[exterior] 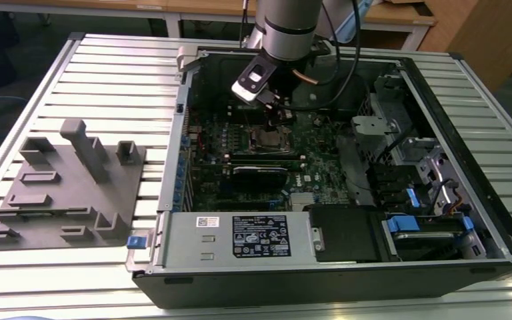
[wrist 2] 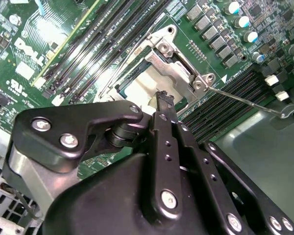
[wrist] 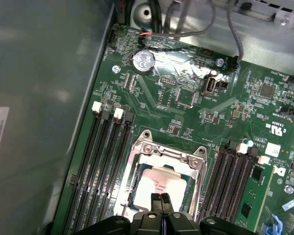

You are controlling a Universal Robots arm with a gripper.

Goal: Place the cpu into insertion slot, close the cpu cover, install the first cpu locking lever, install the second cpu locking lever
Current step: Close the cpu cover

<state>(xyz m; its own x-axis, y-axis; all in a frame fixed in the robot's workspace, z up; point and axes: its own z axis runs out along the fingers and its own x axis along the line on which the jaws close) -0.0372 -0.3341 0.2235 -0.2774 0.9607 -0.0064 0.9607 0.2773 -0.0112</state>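
The cpu (wrist: 154,182), pale and silvery, lies in the insertion slot (exterior: 268,138) on the green board inside the open computer case. The cpu cover (wrist: 167,154) is a silvery frame that lies down over it, and the chip shows through its window (wrist 2: 139,88). My gripper (wrist: 160,198) hangs just above the near edge of the cover with its black fingertips (wrist 2: 164,99) pressed together and nothing between them. In the exterior view the gripper (exterior: 271,112) hovers a little beyond the socket. A thin wire locking lever (wrist 2: 245,100) sticks out sideways from the socket corner, its hooked end (wrist 2: 287,113) free.
Long black memory slots (wrist: 105,161) flank the socket on both sides. Cables (exterior: 327,80) hang beside the arm. A power supply (exterior: 238,237) and drive bays (exterior: 416,193) fill the case's near and right parts. A grey fixture block (exterior: 65,190) sits on the slatted table at the exterior view's left.
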